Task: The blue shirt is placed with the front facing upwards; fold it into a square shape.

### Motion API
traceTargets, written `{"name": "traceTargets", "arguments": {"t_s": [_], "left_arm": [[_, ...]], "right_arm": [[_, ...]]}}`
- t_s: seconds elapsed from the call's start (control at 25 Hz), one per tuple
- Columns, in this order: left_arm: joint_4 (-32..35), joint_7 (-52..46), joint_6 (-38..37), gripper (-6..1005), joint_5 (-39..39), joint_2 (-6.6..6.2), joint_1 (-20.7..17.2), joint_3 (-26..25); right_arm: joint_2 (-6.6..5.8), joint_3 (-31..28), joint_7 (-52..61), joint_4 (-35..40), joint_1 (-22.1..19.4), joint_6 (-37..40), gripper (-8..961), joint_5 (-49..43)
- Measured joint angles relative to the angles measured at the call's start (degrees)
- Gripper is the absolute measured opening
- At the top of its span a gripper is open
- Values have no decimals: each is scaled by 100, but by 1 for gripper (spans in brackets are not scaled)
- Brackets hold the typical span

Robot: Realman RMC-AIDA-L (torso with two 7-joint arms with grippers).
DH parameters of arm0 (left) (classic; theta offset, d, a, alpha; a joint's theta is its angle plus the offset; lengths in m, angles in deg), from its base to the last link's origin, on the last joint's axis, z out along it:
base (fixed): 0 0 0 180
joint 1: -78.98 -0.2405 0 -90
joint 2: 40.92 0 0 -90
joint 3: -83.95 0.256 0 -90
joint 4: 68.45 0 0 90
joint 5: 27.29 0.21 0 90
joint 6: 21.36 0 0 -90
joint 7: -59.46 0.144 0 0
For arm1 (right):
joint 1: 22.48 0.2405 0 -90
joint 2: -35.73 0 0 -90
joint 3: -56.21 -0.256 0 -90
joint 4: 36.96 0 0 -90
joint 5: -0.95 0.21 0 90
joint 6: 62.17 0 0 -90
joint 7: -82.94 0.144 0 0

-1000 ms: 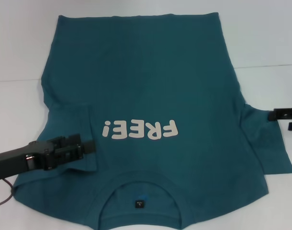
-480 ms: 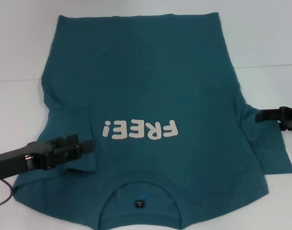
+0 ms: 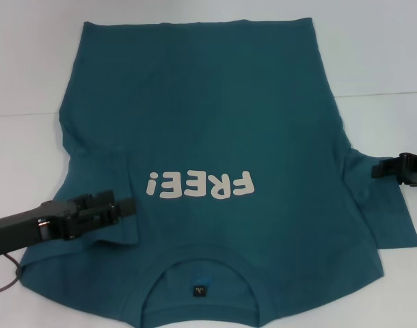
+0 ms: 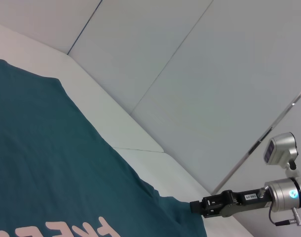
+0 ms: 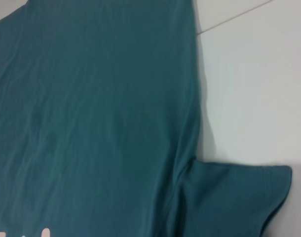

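The blue shirt (image 3: 208,116) lies flat on the table, front up. Its off-white "FREE!" print (image 3: 198,184) reads upside down to me, and the collar (image 3: 198,263) is at the near edge. My left gripper (image 3: 130,208) is raised over the shirt's left shoulder, at the edge of the left sleeve, which lies folded inward onto the body. At the armpit of the spread right sleeve (image 3: 389,215), my right gripper (image 3: 377,169) hovers at the cloth's edge. The left wrist view shows that right gripper (image 4: 195,207) at the shirt's (image 4: 42,163) edge. The right wrist view holds shirt, sleeve and bare table.
The white table (image 3: 372,55) shows bare on both sides of the shirt and beyond its hem. A seam line (image 3: 383,93) crosses the surface at the right. A red cable (image 3: 7,280) hangs under the left arm.
The right gripper moved inward over the right sleeve's armpit, then drew back a little and lower. The left gripper has hardly shifted. The shirt lies as before.
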Motion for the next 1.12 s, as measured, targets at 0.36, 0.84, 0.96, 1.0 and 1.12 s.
{"name": "traceTargets", "arguments": {"t_s": [0.36, 0.84, 0.96, 1.0, 1.12], "left_arm": [[-7, -5, 7, 807, 0, 0, 0, 0], [-3, -7, 6, 807, 1, -2, -6, 0], [-3, -11, 6, 808, 1, -6, -13, 0], [-3, -18, 6, 808, 1, -7, -17, 1], [-3, -42, 6, 808, 1, -9, -25, 0]], "right_arm": [[-2, 1, -19, -6, -16, -52, 332, 0], [-64, 5, 33, 72, 2, -49, 12, -193], [-160, 1, 212, 178, 30, -20, 10, -346], [-200, 0, 269, 220, 45, 9, 10, -408], [-344, -1, 335, 261, 167, 146, 10, -610]]}}
